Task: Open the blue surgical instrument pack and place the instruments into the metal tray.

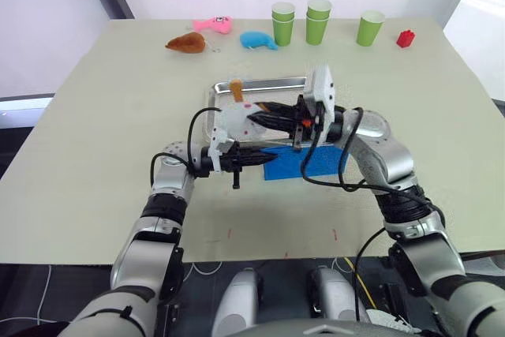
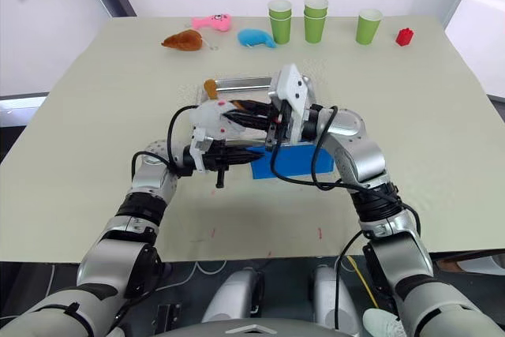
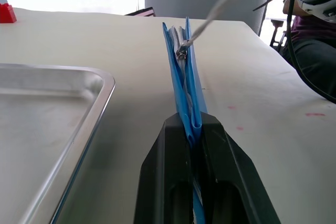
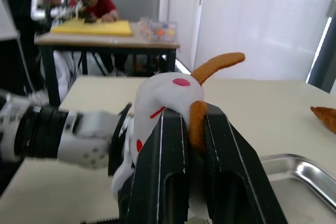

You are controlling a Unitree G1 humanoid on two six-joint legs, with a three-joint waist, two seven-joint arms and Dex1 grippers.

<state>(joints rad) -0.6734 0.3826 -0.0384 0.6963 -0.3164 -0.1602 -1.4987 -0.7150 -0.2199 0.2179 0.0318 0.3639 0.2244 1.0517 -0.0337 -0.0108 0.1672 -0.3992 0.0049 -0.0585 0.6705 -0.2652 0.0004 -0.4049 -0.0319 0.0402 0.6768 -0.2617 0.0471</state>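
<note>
The blue surgical instrument pack [image 1: 312, 165] stands upright on the table just in front of the metal tray [image 1: 260, 84]. My left gripper [image 1: 263, 157] is shut on the pack's left edge, and in the left wrist view its fingertips [image 3: 173, 129] pinch the folded blue fabric [image 3: 185, 87] with a small zipper slider [image 3: 181, 53] beyond them. Just above it, over the tray's near side, my right gripper [image 1: 254, 120] is shut on a white plush toy [image 4: 165, 93] with orange ears. The instruments are hidden.
Along the far edge of the table stand several green cups [image 1: 317, 21], a red block [image 1: 405, 38], and blue [image 1: 257, 39], pink [image 1: 215, 25] and brown [image 1: 186, 43] plush toys. People sit at another table [image 4: 94, 27] in the background.
</note>
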